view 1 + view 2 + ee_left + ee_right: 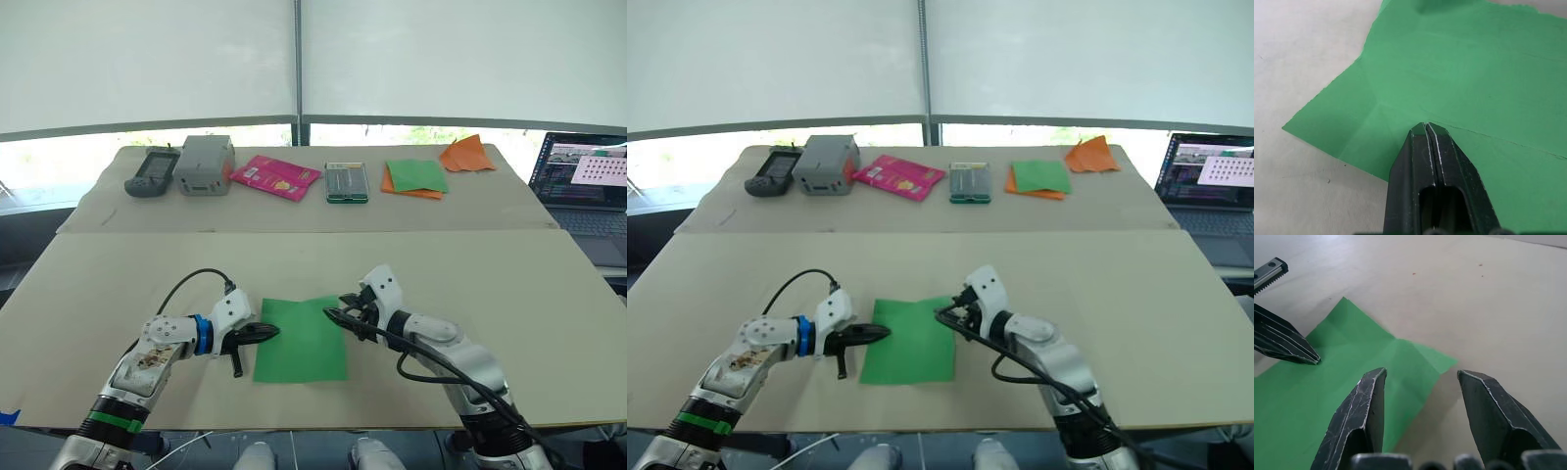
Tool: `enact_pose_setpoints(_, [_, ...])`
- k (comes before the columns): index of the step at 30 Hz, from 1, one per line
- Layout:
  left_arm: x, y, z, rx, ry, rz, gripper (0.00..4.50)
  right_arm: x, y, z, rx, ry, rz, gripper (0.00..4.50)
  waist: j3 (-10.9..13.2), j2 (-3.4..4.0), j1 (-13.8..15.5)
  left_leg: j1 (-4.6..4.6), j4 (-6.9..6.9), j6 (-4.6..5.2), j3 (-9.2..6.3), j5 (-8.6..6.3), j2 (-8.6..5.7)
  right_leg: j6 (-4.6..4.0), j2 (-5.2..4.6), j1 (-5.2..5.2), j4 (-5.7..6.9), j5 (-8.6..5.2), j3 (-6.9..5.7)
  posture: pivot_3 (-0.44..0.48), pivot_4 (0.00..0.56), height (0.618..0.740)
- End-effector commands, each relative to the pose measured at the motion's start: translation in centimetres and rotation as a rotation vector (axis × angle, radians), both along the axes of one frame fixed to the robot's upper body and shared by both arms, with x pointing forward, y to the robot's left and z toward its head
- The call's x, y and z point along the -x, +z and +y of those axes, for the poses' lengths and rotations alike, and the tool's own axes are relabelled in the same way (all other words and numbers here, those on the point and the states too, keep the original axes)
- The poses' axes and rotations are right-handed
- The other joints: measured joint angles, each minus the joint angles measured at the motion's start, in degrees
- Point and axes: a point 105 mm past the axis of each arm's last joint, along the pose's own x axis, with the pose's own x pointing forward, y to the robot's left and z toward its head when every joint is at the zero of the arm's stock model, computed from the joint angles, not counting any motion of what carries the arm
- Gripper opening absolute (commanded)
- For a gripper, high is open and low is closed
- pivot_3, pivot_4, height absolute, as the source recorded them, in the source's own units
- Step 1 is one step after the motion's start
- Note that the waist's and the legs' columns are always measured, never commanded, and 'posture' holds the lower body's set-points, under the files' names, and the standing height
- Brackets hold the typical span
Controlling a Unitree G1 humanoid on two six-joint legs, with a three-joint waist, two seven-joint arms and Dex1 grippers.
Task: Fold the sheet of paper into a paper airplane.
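The sheet of paper (301,340) lay flat on the desk (490,284) between my arms. Left gripper (263,333) had fingers together, tip pinning the left edge I'd guess; right gripper (1420,377) hovered fingers apart over the far corner. Wrist cams showed creases the head view missed.

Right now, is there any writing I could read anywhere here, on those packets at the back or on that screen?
None can be read.
Pink packet: printing in yellow and white, too small to read.
Green and silver box: markings too small to read.
Dark handheld device and grey box: no legible label.
Laptop: screen shows lines and a grid of dots, too blurred to read.
The sheet of paper: plain, with no writing.
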Motion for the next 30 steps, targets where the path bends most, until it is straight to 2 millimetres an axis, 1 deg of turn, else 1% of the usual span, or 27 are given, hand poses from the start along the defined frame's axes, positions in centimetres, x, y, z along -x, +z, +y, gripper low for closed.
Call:
enact_pose_setpoints(1, [0.9,-2.1,0.7,-0.064,0.014,0.078,0.00,0.0,1.3,0.7,-0.062,0.025,-0.044,2.60,0.0,0.01,0.0,0.00,0.00,0.00,0.00,0.00,0.00,0.00,0.00,0.00,0.00,0.00,0.00,0.000,0.150,0.740])
enact_pose_setpoints(2, [0.9,-2.1,0.7,-0.065,0.013,0.078,0.00,-0.1,1.2,0.7,-0.060,0.022,-0.045,2.60,0.0,0.01,0.0,-0.01,0.00,0.00,0.00,0.00,0.00,0.00,0.00,-0.01,0.00,0.00,0.00,0.000,0.150,0.740])
enact_pose_setpoints(3, [0.9,-2.1,0.8,-0.065,0.013,0.078,0.00,-0.1,1.3,0.6,-0.062,0.017,-0.047,2.36,0.0,0.01,0.0,-0.01,0.00,0.00,0.00,0.00,0.00,0.00,0.00,0.00,0.00,0.00,0.00,0.000,0.150,0.740])
enact_pose_setpoints(5, [1.0,-2.2,0.8,-0.066,0.012,0.081,0.00,-0.1,1.5,0.6,-0.071,0.012,-0.053,1.79,0.0,0.01,0.0,-0.01,0.00,0.00,0.00,0.00,0.00,0.00,0.00,-0.01,0.00,0.00,0.00,0.000,0.150,0.740])
enact_pose_setpoints(7, [1.2,-2.2,0.8,-0.069,0.006,0.085,0.00,-0.1,1.7,0.6,-0.080,0.011,-0.055,1.06,0.0,0.01,-0.1,0.00,0.00,0.00,0.00,0.00,0.00,0.00,0.00,-0.01,0.01,0.00,0.00,0.000,0.150,0.740])
enact_pose_setpoints(10, [1.2,-2.2,0.9,-0.068,0.006,0.086,0.00,0.1,1.9,0.6,-0.085,0.013,-0.058,0.09,0.0,0.01,-0.1,0.00,0.00,0.00,0.00,0.00,0.00,0.00,0.01,-0.01,0.02,0.00,0.00,0.000,0.150,0.740])
enact_pose_setpoints(11, [1.2,-2.2,0.9,-0.068,0.010,0.086,0.00,0.1,1.9,0.6,-0.084,0.015,-0.058,0.04,0.0,0.01,-0.1,0.00,0.00,0.00,0.00,0.00,0.00,0.00,0.01,-0.01,0.02,0.00,0.00,0.000,0.150,0.740])
enact_pose_setpoints(18, [1.0,-2.1,1.0,-0.072,0.008,0.083,0.00,1.0,1.6,0.9,-0.050,0.049,-0.071,0.04,0.0,0.01,-0.1,0.00,0.00,0.00,0.00,0.00,0.00,0.00,0.01,-0.01,0.01,0.00,0.00,0.000,0.150,0.740])
enact_pose_setpoints(22, [1.0,-2.1,1.1,-0.075,0.008,0.085,0.00,1.6,1.9,1.9,0.063,0.095,-0.220,0.04,0.0,0.01,-0.1,0.01,0.00,0.00,0.00,0.00,0.00,-0.01,0.00,-0.02,0.00,-0.01,0.00,0.000,0.150,0.740])
enact_pose_setpoints(27, [1.2,-2.0,1.2,-0.075,0.003,0.094,0.00,1.4,0.0,2.2,0.317,0.119,-0.397,0.04,0.0,-0.01,-0.1,0.03,-0.01,0.00,0.01,0.00,0.00,-0.02,0.00,-0.04,0.00,-0.02,0.00,0.000,0.150,0.740])
enact_pose_setpoints(30, [1.2,-2.0,1.3,-0.077,0.005,0.096,0.00,1.7,0.1,2.8,0.319,0.136,-0.454,0.04,-0.1,-0.11,-0.2,0.09,-0.02,0.00,0.01,0.00,0.01,-0.03,0.01,-0.02,0.01,-0.03,0.00,0.000,0.150,0.740])
